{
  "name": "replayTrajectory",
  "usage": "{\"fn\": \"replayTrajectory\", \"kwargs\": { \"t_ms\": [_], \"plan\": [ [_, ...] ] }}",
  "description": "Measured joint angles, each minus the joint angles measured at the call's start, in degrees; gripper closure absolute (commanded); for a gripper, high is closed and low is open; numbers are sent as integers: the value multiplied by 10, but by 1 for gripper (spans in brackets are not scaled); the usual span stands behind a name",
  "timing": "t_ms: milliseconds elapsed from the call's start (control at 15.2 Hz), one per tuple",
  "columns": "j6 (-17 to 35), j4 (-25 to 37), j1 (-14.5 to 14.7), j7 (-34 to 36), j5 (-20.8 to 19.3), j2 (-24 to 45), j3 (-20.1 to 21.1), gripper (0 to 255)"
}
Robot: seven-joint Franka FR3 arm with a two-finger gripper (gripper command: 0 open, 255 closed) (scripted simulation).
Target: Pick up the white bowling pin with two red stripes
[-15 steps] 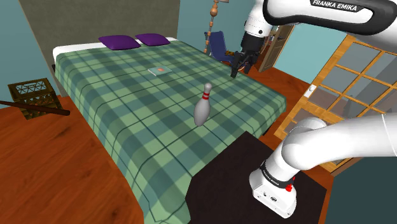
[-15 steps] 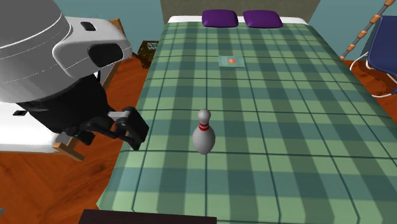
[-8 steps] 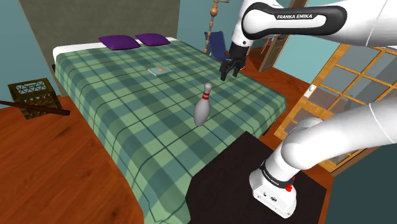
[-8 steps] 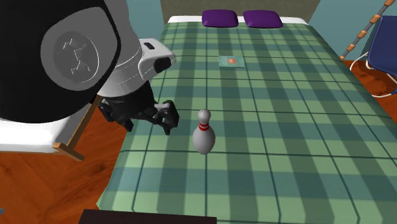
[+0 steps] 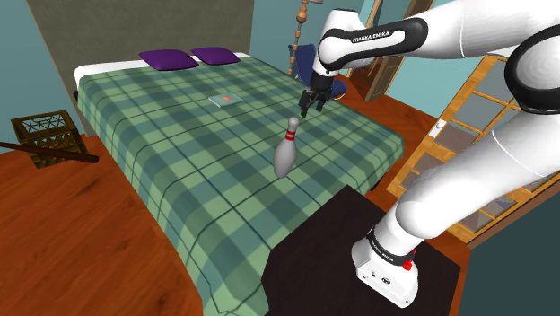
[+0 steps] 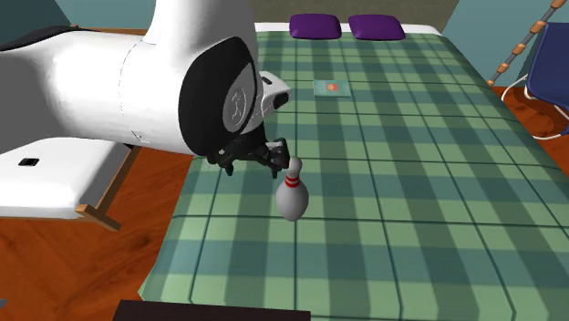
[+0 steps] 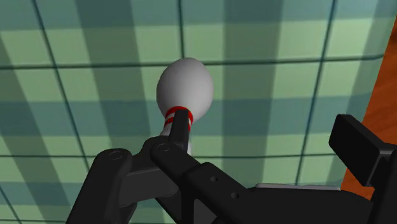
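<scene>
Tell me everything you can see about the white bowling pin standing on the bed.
The white bowling pin with two red neck stripes stands upright on the green plaid bedspread. It has a rounded head, narrow neck and wider, grey-shaded belly, looking smooth. Its base rests on the bedspread; the open black gripper hovers by its head, not clasping it.

Pin head — hidden behind claw in wrist view.

bedroom in a home, green plaid bed, purple pillows, wooden floor
</scene>
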Motion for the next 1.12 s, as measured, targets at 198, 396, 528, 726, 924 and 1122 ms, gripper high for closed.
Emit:
{"fn": "replayTrajectory", "kwargs": {
  "t_ms": [198,396,528,726,924,1122],
  "plan": [
    [36,33,-4,-22,7,64,-12,0],
    [69,69,-8,-43,17,128,-21,0],
    [86,97,-12,-57,26,170,-25,0],
    [107,142,-23,-83,42,233,-31,0],
    [121,180,-29,-95,53,283,-30,0],
    [146,178,-32,-99,59,305,-28,0]
  ]
}}
